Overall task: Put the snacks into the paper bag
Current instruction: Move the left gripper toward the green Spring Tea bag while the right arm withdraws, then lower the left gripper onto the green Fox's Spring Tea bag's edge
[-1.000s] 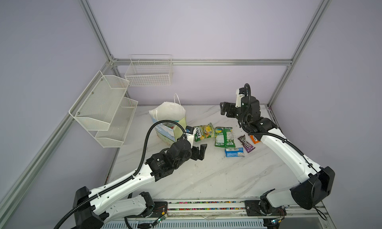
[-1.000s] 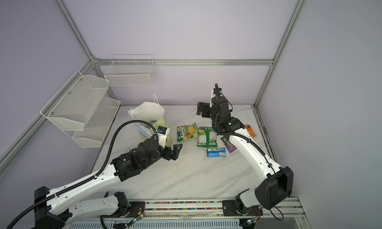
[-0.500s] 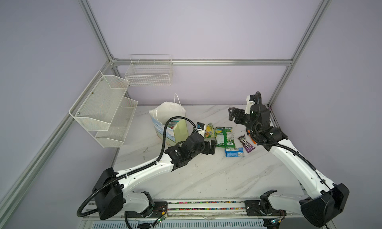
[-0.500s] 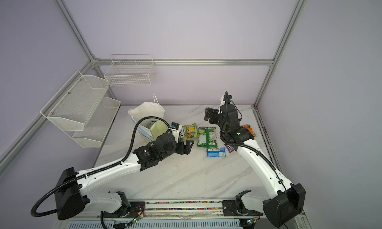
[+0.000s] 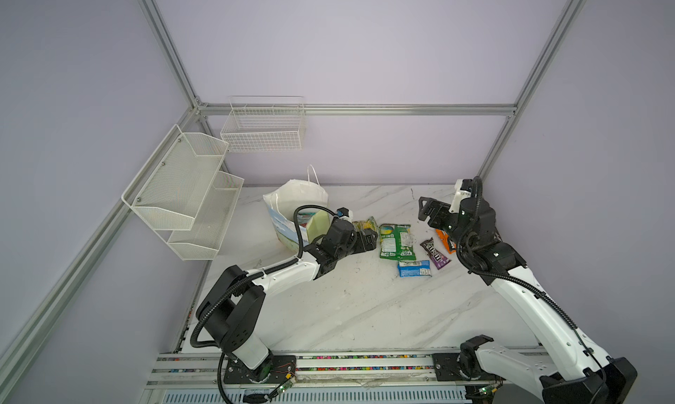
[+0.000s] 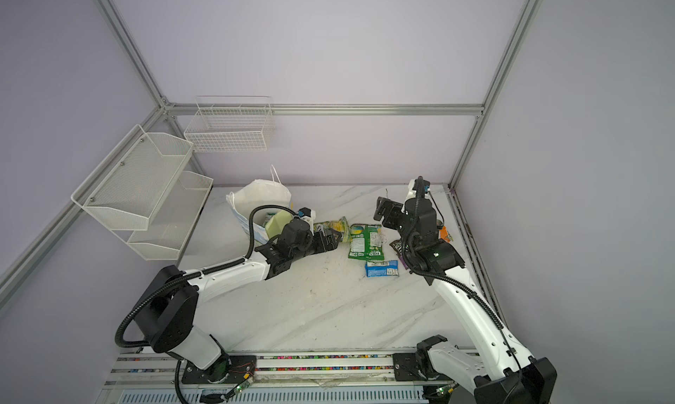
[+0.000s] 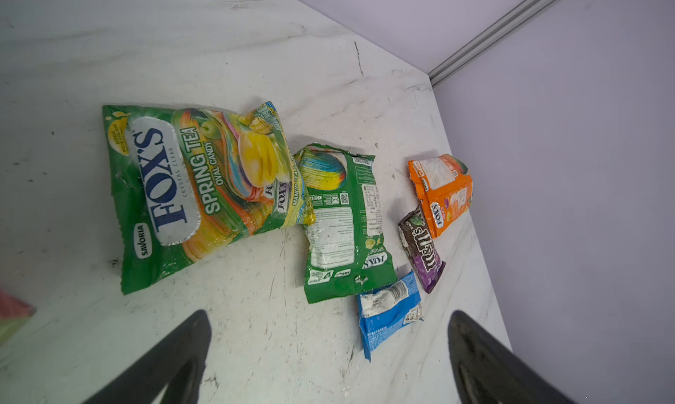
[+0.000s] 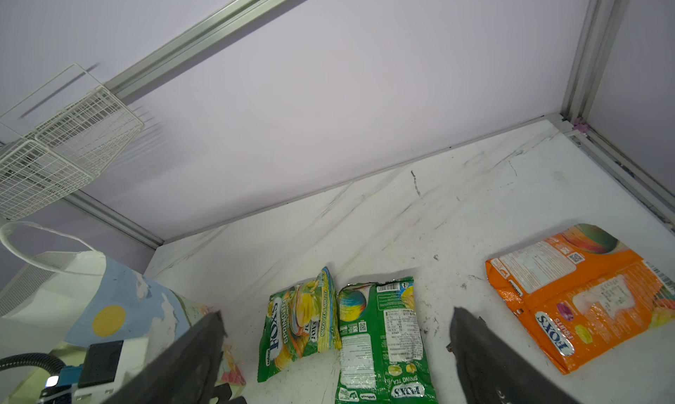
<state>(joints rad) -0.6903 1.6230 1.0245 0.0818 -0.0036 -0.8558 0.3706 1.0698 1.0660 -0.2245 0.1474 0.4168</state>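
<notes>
The paper bag (image 5: 288,205) (image 6: 255,197) (image 8: 120,303) stands upright at the back left, a teal packet (image 5: 305,218) showing in its mouth. To its right, five snacks lie flat on the table: a green packet (image 7: 204,190) (image 5: 365,224), a second green packet (image 7: 343,223) (image 5: 396,239), a small blue one (image 7: 389,311) (image 5: 414,268), a purple bar wrapper (image 7: 422,250) (image 5: 434,253) and an orange packet (image 8: 580,296) (image 5: 446,239). My left gripper (image 5: 369,238) (image 7: 328,322) is open and empty, low beside the first green packet. My right gripper (image 5: 425,208) (image 8: 338,316) hangs open and empty above the table behind the snacks.
A two-tier white mesh basket (image 5: 182,194) hangs on the left wall and a wire basket (image 5: 263,128) on the back wall. An aluminium post (image 5: 500,143) stands at the back right corner. The arms' base rail (image 5: 347,362) runs along the front edge.
My left arm has stretched forward and right, bringing its open gripper from mid-table down to the green packets. My right arm has drawn back towards the right. Both grippers stayed open.
</notes>
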